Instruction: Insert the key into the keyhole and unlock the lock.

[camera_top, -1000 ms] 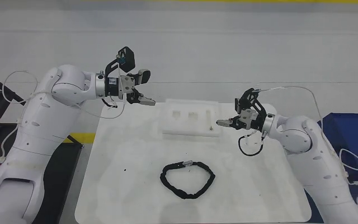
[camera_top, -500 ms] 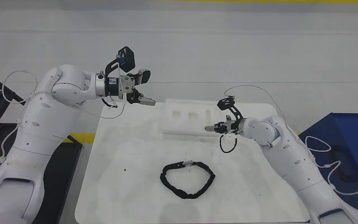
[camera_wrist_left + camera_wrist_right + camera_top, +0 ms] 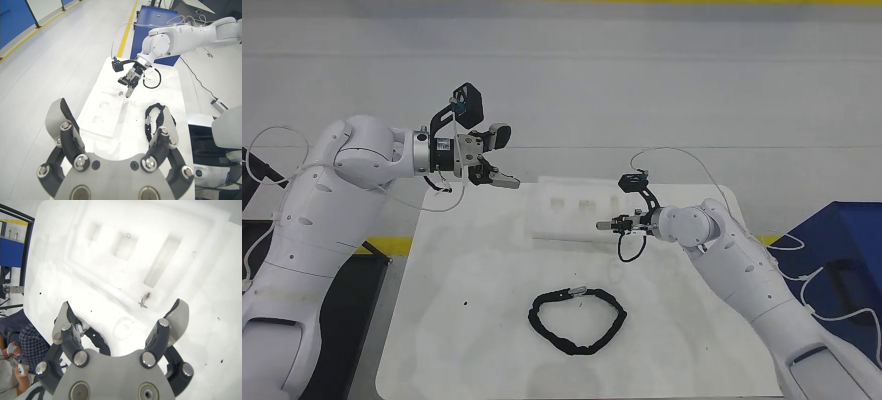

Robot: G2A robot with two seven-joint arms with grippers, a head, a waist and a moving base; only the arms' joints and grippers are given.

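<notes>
Table (image 3: 442, 330) from above: carries the lock (image 3: 577, 320), a black sleeved loop lying flat toward the near edge, and a white tray (image 3: 577, 208) farther back. Places the right gripper (image 3: 607, 226) low over the tray's near right corner and the left gripper (image 3: 504, 180) raised beside the tray's left end, well apart from the lock.

From the left wrist: shows the left gripper (image 3: 113, 110) spread wide with nothing between its pads, and the key (image 3: 120, 93) on the tray just beside the right gripper.

From the right wrist: finds the right gripper (image 3: 122, 306) fully open and empty, the key (image 3: 143, 302) on the tray ahead of it, near a long slot and untouched. Hard to tell whether it lies flat or stands stuck in the foam. Catches the lock's metal end with its keyhole (image 3: 80, 330) beside one finger.

Looks small, thin, stiff and light, probably slick metal that skids or tips easily. Seems best pinched across the flat head, leaving the blade free. Sleeve likely limp, so the rigid metal end seems the place to hold the lock.
</notes>
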